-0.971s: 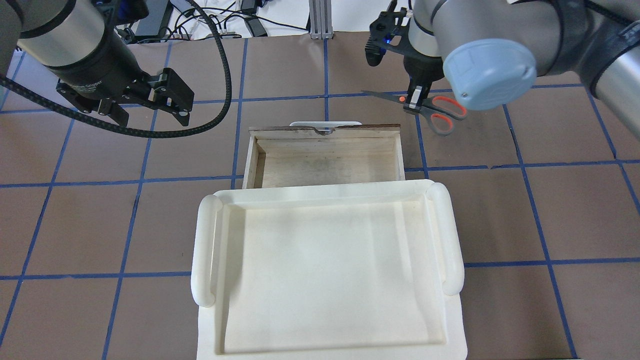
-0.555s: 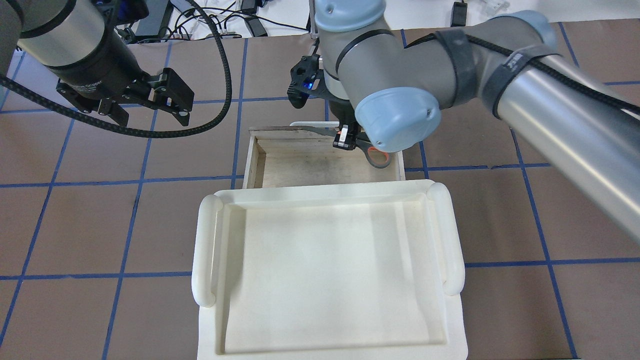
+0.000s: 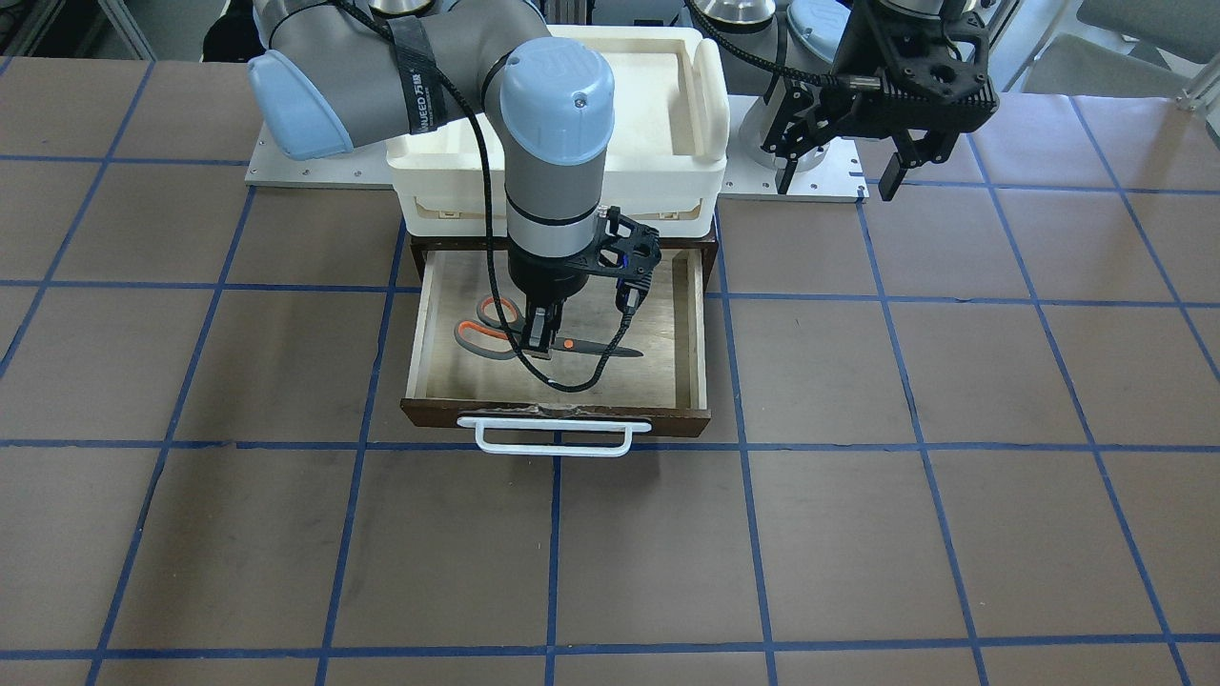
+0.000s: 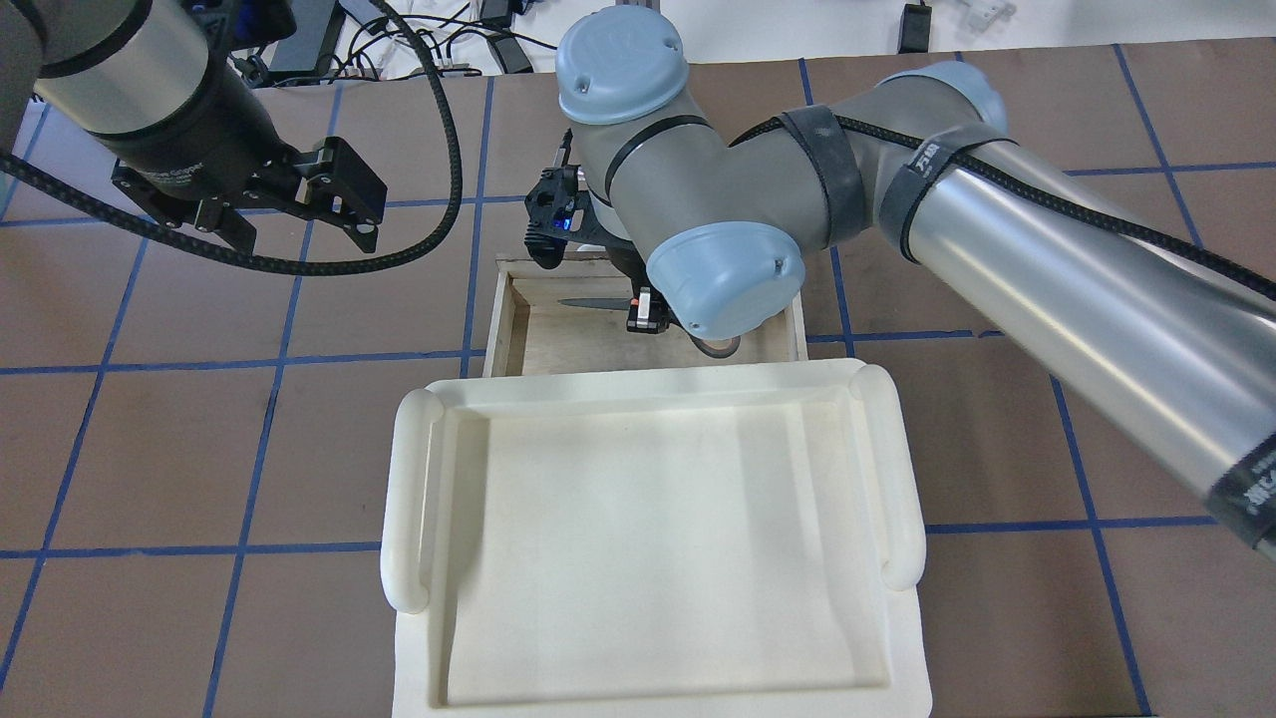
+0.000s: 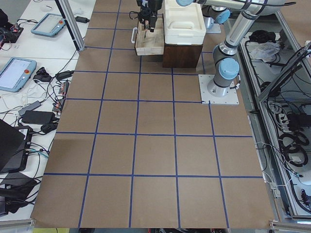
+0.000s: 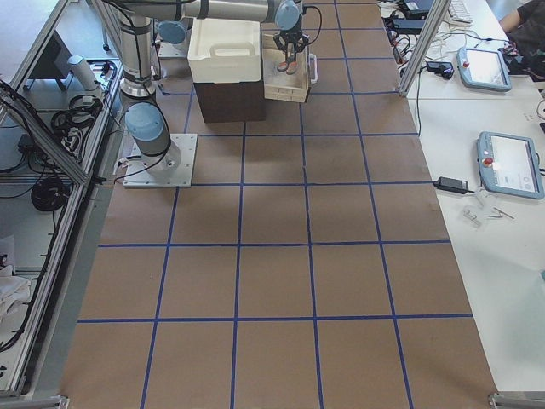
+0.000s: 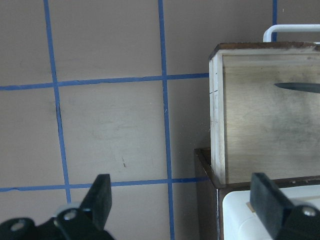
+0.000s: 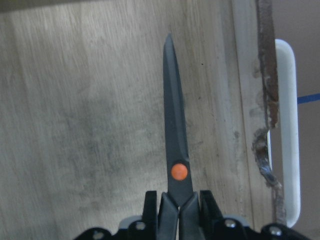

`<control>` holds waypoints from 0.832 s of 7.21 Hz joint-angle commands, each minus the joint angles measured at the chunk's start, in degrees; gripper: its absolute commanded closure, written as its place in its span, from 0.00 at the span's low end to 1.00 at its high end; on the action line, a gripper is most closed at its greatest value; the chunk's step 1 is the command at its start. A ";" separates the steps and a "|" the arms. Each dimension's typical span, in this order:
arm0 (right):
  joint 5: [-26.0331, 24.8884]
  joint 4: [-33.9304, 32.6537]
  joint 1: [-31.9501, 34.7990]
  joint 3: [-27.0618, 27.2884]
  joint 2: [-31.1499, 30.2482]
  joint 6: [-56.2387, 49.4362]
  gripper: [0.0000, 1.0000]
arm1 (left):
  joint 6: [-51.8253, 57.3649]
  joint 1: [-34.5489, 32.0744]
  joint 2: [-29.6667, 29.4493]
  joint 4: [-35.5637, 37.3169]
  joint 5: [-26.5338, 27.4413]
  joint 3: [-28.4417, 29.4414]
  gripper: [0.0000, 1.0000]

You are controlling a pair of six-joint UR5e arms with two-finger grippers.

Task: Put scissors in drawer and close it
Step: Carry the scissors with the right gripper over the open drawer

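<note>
The drawer (image 3: 416, 333) stands pulled open, light wood inside with a dark brown front (image 3: 667, 416) and a white bar handle (image 3: 553, 437). My right gripper (image 3: 540, 345) reaches down into it, shut on the scissors (image 3: 496, 329) just behind the orange pivot dot. The slim dark blades (image 8: 174, 120) point along the drawer floor, close to the front wall. In the overhead view the right gripper (image 4: 643, 311) and blade tip (image 4: 588, 301) show over the drawer (image 4: 504, 319). My left gripper (image 4: 299, 234) hangs open and empty left of the drawer, fingers (image 7: 102, 197) wide apart.
A white foam tray (image 4: 409, 499) sits on top of the dark cabinet that houses the drawer, and it covers the drawer's back part. The brown table with a blue tape grid surrounds them. Cables lie along the table's far edge (image 4: 469, 50).
My right arm has swung left with the scissors, from over the table right of the drawer to down inside the drawer. The left arm has not moved.
</note>
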 commanded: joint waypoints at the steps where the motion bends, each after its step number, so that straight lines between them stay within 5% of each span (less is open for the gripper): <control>1: 0.09 -2.62 0.23 2.36 1.05 -1.77 1.00 | -0.24 0.05 0.09 -0.89 0.01 0.00 0.00; 4: 0.00 -3.26 0.23 2.81 1.31 -1.61 1.00 | -0.15 -0.03 0.09 -1.24 -0.08 0.00 0.00; 5: 0.26 -3.35 0.23 2.90 1.49 -1.26 0.39 | -0.15 -0.03 0.01 -1.24 -0.17 0.00 0.00; 6: 1.13 -3.09 0.14 2.73 1.49 -0.64 0.07 | -0.06 -0.03 0.00 -1.24 -0.08 0.00 0.00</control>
